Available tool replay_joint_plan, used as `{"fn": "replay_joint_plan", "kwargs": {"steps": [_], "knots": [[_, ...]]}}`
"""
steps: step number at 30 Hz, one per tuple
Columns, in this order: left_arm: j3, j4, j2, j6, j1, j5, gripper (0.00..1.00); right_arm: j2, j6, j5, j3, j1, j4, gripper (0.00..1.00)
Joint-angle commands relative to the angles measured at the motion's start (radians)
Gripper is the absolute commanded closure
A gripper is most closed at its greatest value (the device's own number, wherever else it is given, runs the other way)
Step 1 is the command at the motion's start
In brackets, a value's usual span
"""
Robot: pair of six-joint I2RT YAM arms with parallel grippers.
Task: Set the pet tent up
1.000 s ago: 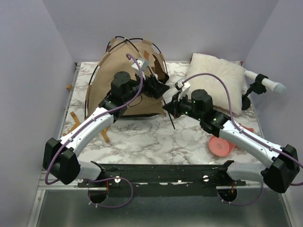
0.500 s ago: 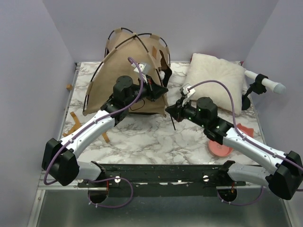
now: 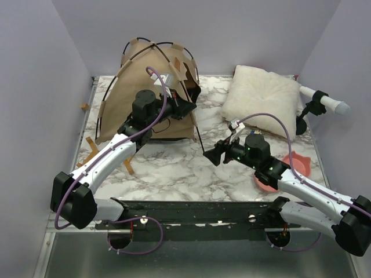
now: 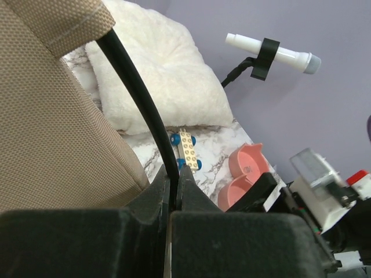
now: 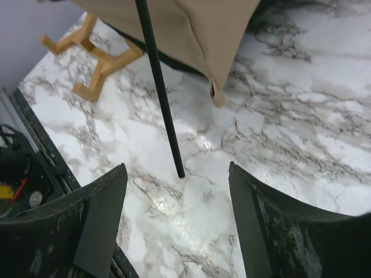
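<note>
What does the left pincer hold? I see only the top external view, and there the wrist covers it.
Observer: In the left wrist view, the left pincer is shut on a thin black pole of the pet tent.
Operator: Does the right pincer grip the free end of a pole?
Observer: No. The right wrist view shows the right pincer open; the pole end stands between its fingers, touching neither.
</note>
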Motion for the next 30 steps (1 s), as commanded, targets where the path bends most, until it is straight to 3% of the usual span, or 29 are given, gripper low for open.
{"fn": "replay_joint_plan", "kwargs": {"steps": [1,10,12,15,16,17,18,23,25,30], "knots": [[0.025,0.063,-0.057,0.018,0.020,-0.018,1.00,0.022,0.035,-0.035,-0.038,-0.002,0.048,0.21],[-0.016,0.060,-0.085,0.004,0.038,-0.015,1.00,0.178,0.005,-0.061,-0.002,0.000,0.191,0.24],[-0.025,0.062,-0.092,0.002,0.041,-0.015,1.00,0.215,-0.014,-0.062,0.023,0.001,0.210,0.37],[-0.044,0.064,-0.103,0.008,0.045,0.003,1.00,0.267,-0.041,-0.085,0.069,0.002,0.207,0.83],[-0.049,0.064,-0.106,0.017,0.047,0.016,0.95,0.280,-0.048,-0.091,0.090,0.001,0.197,0.95],[-0.057,0.064,-0.109,0.027,0.049,0.032,0.82,0.286,-0.053,-0.098,0.100,0.002,0.191,0.99],[-0.063,0.065,-0.110,0.042,0.052,0.053,0.68,0.290,-0.060,-0.105,0.109,0.003,0.189,0.99],[-0.059,-0.001,-0.097,0.116,0.053,0.123,0.40,0.278,-0.095,-0.105,0.132,0.003,0.157,0.99],[-0.046,-0.042,-0.081,0.132,0.053,0.145,0.35,0.275,-0.112,-0.101,0.153,0.003,0.136,0.99],[-0.072,-0.061,-0.062,0.111,0.049,0.180,0.33,0.276,-0.138,-0.076,0.220,0.003,0.118,0.99]]}}
